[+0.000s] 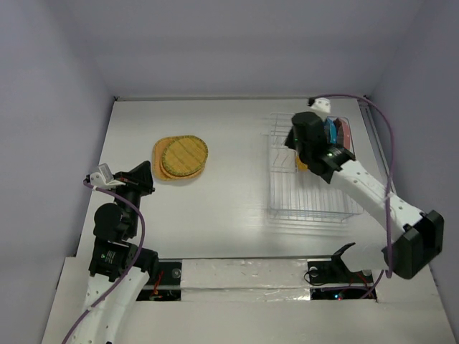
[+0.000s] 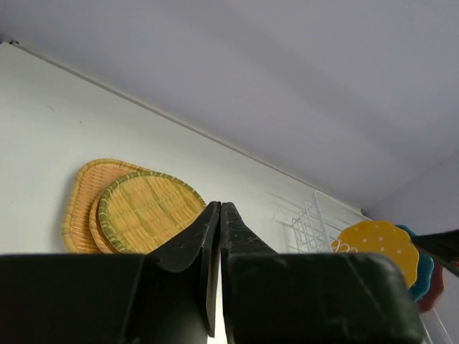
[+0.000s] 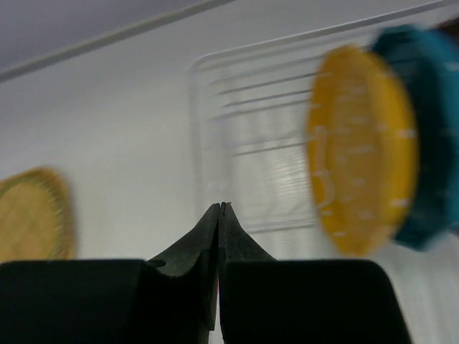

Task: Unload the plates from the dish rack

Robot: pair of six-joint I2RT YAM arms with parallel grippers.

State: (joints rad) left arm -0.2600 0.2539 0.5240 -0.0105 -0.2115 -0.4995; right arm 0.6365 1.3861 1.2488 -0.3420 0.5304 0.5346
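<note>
White tabletop (image 1: 237, 236): three woven plates (image 1: 181, 158) stacked flat, judged unloaded; yellow dotted plate (image 3: 358, 150), blue plate (image 3: 423, 136) propped upright by dish rack (image 1: 308, 201) ribs. Left gripper (image 2: 219, 208), right gripper (image 3: 221, 208) clenched empty.

Six plates are in view. Three are woven: one orange-tan square plate (image 1: 158, 166), one orange-tan round plate and one yellowish round plate (image 1: 184, 155). The other three are one dotted yellow plate (image 2: 376, 244), one blue plate (image 2: 423, 266) and one pink plate (image 2: 433, 290). There is one clear dish rack (image 1: 287, 197). There are two grippers, the left gripper (image 2: 220, 204) and the right gripper (image 3: 221, 206), each with two fingers.
</note>
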